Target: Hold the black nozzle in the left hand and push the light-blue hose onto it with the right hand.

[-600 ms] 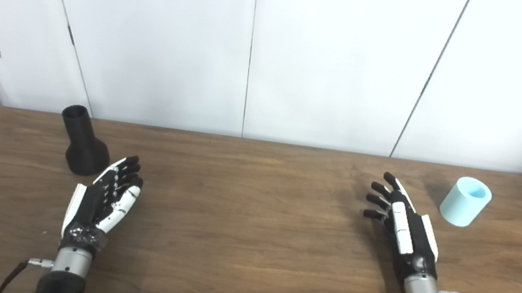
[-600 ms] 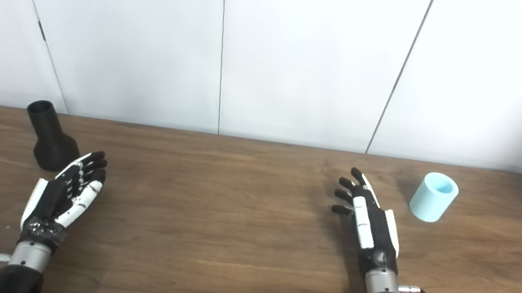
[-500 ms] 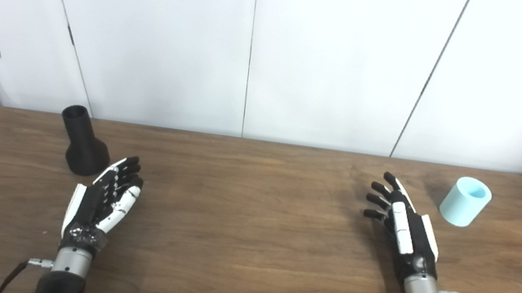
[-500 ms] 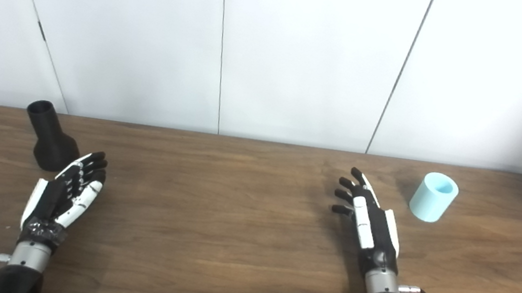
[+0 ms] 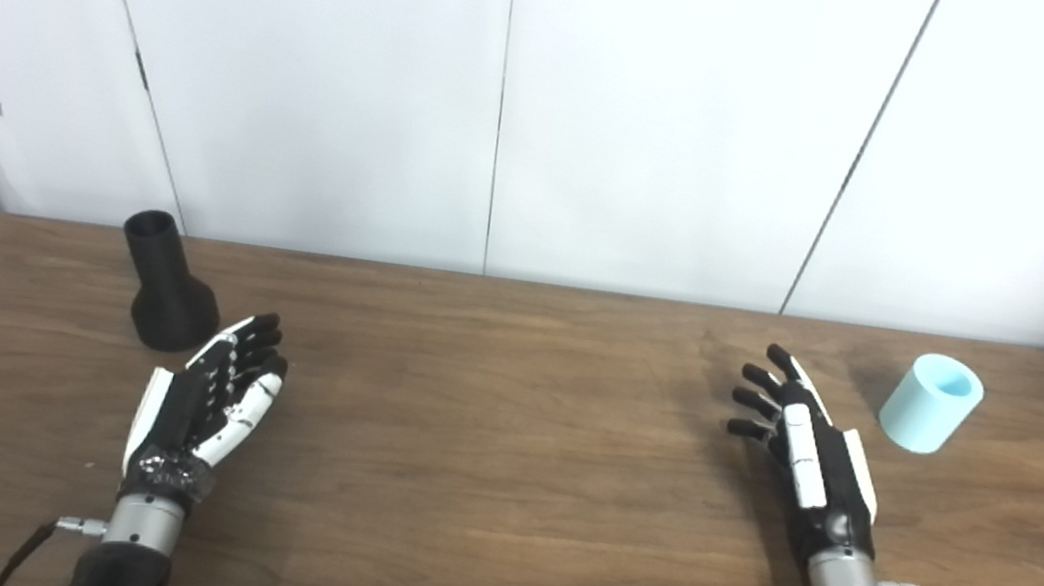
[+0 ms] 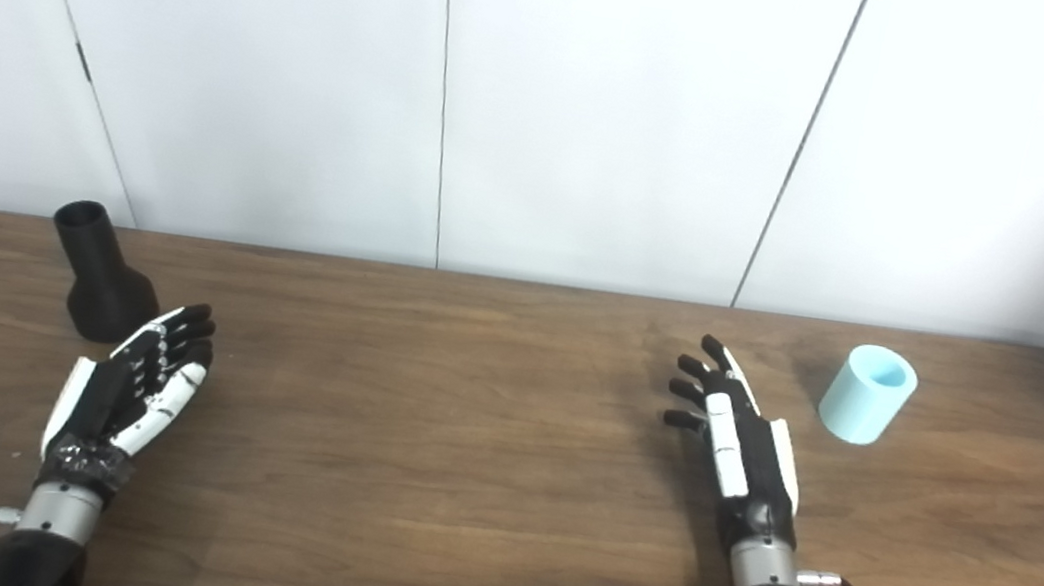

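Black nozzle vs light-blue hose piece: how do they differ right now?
The black nozzle flares from a narrow neck to a wide base; the light-blue hose is a plain short cylinder. The nozzle stands far left, close by the left hand; the hose stands far right, clearly apart from the right hand. Both sit unheld on the table, openings up.

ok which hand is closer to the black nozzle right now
Left. The left hand lies open just right of and in front of the black nozzle, fingertips near its base. The right hand is far across the table, by the light-blue hose.
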Controlling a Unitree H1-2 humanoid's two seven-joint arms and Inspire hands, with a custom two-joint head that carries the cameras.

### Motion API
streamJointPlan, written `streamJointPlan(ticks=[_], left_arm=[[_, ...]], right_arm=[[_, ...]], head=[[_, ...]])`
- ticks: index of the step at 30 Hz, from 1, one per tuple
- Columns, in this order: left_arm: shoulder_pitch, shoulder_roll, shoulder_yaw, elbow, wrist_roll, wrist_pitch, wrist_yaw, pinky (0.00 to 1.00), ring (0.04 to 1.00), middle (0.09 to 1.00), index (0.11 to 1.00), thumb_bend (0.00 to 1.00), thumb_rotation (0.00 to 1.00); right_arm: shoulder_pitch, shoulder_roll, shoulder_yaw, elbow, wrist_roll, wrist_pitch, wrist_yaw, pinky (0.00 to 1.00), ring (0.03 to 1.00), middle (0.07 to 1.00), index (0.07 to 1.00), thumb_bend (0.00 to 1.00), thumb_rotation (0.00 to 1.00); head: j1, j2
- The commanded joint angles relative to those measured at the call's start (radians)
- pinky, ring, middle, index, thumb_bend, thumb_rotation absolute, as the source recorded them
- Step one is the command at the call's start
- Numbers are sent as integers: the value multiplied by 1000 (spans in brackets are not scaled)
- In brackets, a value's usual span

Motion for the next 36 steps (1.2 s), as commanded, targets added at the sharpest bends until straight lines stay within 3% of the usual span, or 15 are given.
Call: streamJointPlan(ticks=[1, 20, 25, 32, 35, 36], left_arm=[[63, -20, -10, 50, -6, -9, -5, 780, 825, 836, 840, 337, 464], [75, -35, -13, 24, 11, 1, 11, 769, 814, 822, 839, 339, 447], [96, -48, -14, -20, 37, 8, 29, 731, 785, 799, 821, 370, 353], [127, -68, -2, -127, 88, 36, 62, 711, 763, 780, 811, 522, 263], [140, -73, -11, -221, 187, 89, 99, 702, 738, 760, 798, 622, 226], [143, -77, -12, -250, 211, 99, 107, 693, 727, 748, 792, 670, 172]], right_arm=[[76, 31, 10, 46, 0, -14, -8, 655, 791, 834, 905, 383, 978], [89, 26, -2, 21, 24, 12, 3, 658, 793, 838, 914, 391, 982], [110, 18, -3, -15, 45, 31, 20, 674, 800, 838, 911, 404, 952], [131, 4, -16, -32, 75, 13, 40, 680, 807, 842, 910, 457, 901], [140, -6, -20, -49, 80, 17, 47, 671, 806, 843, 911, 436, 895], [144, -9, -21, -57, 81, 23, 49, 674, 807, 844, 914, 423, 895]], head=[[0, 1], [54, 4], [83, 12], [153, 34], [181, 41], [190, 43]])
